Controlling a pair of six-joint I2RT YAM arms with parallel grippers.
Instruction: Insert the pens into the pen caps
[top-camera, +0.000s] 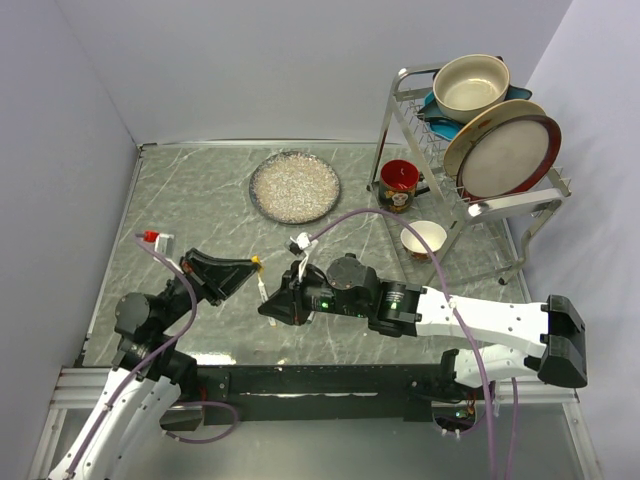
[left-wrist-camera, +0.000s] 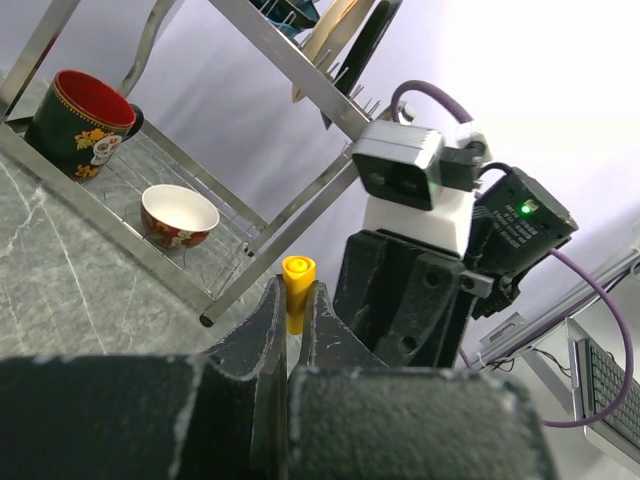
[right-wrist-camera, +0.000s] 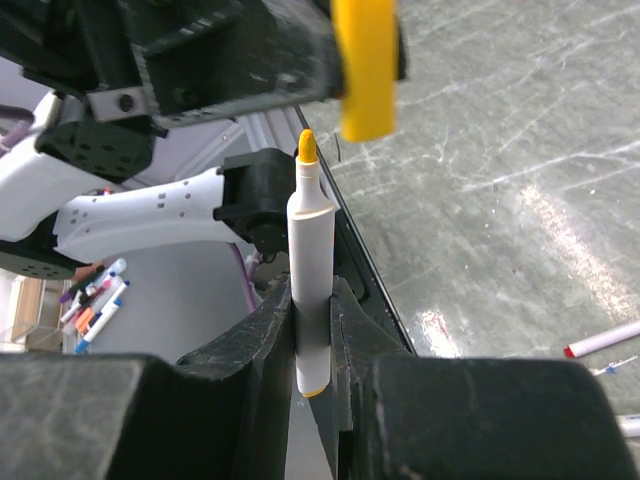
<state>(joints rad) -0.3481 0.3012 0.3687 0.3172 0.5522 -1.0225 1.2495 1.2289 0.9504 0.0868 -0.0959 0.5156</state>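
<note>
The right claw is closed narrowly on the lower barrel of a white pen. The pen's long axis runs crosswise to the fingers, so the yellow tip sticks out on one side and the butt end on the other. The left claw is pinched tight on a yellow cap, gripping its lower half and leaving what looks like the open end projecting past the fingertips toward the other arm. Both things are held in the air above the surface, between the two arms. Seen from the right claw, the cap hangs just ahead of the pen and a little to the right of its line. The tip is about level with the cap's near end, beside it rather than under its mouth, and apart from it. The two long axes look roughly parallel, so the coming move probably turns on a small sideways correction to bring tip and mouth onto one line, then a push along the pen's axis. Either arm is near enough to make it. A slight tilt would likely catch the tip on the rim. Off to the right of the right claw, a red-tipped pen lies flat on the surface, uncapped
</note>
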